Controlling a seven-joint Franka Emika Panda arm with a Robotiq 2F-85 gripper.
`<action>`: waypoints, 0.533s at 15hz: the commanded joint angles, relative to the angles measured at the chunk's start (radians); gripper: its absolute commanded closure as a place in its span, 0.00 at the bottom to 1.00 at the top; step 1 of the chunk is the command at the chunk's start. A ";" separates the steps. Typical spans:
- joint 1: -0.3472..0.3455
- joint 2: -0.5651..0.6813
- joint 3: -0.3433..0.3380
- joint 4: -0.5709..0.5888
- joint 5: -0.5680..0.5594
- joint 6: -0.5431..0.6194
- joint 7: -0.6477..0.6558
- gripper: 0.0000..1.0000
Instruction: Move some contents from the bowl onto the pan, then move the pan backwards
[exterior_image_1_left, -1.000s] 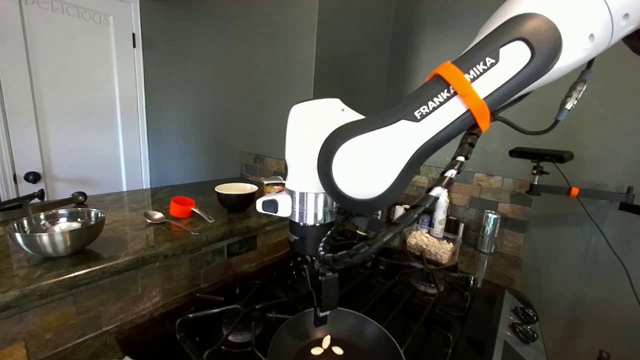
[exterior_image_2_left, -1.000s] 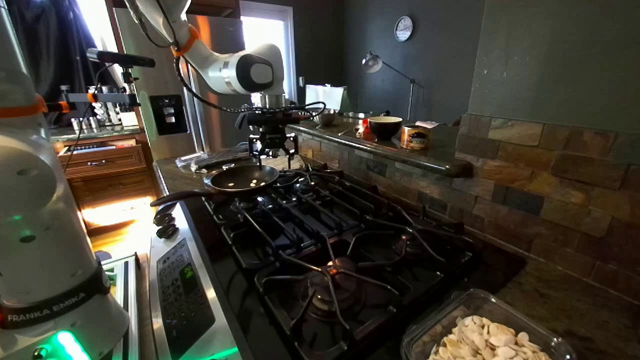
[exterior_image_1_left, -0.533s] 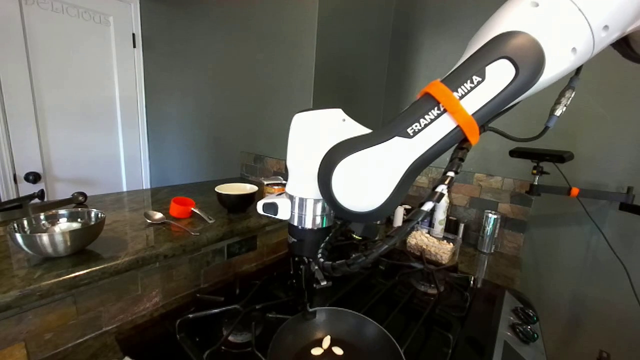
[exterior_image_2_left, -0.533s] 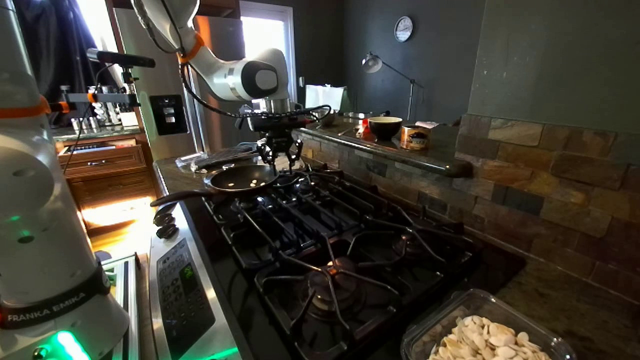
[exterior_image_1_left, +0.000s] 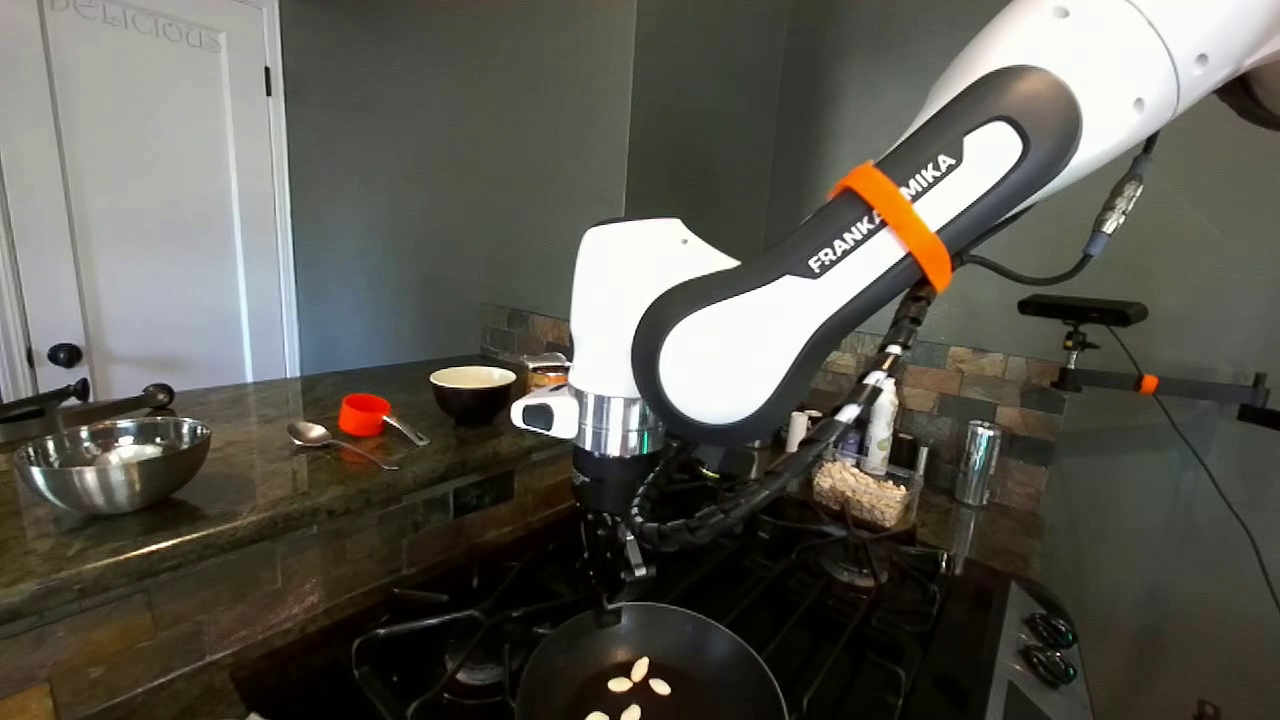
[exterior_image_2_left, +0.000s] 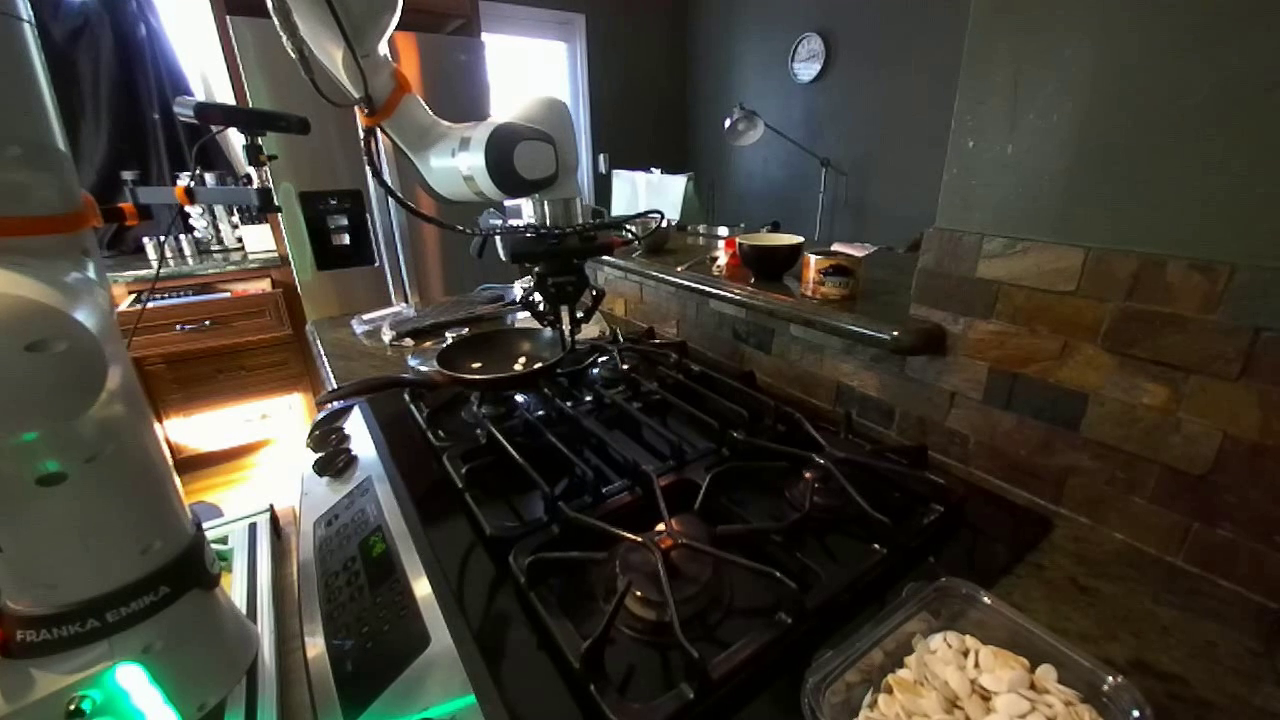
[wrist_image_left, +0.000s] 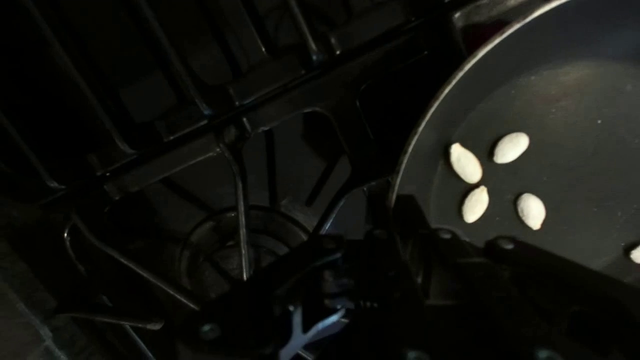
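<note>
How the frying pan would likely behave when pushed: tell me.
The frying pan looks like stiff metal, so it should move as one piece. Its long handle juts from one side, so an off-centre push may swing it round. The pumpkin seeds lie loose inside and would likely shift with a jolt.

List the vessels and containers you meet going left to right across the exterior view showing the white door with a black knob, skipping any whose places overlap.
Steel mixing bowl, red measuring cup, cream-lined black bowl, frying pan, clear plastic seed container, silver metal canister.
</note>
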 joint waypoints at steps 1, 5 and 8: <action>-0.011 0.017 0.001 0.022 -0.032 0.012 0.025 0.98; -0.030 0.019 -0.015 0.047 -0.052 0.006 0.029 0.98; -0.044 0.040 -0.025 0.077 -0.043 -0.003 0.029 0.98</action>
